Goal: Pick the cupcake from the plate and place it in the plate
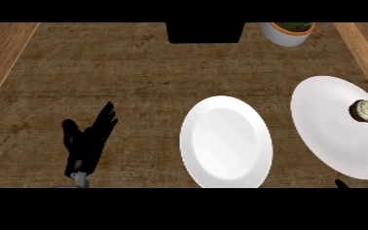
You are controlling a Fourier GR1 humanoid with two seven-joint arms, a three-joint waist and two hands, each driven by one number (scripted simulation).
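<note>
The cupcake [360, 110], dark-cased with a pale top, sits on the white plate [323, 126] at the right edge, partly cut off by the view's border. A second white plate [226, 141] lies bare in the middle of the counter. My left hand [86, 141] rests at the lower left with fingers straight and upward, far from both plates. Of my right hand [342, 184] only a small black tip shows at the lower right edge, just below the plate with the cupcake.
A white pot with a green plant [289, 32] stands at the back right. A black block [206, 32] sits at the back centre. Lighter wooden edges [14, 44] frame the brown counter on both sides.
</note>
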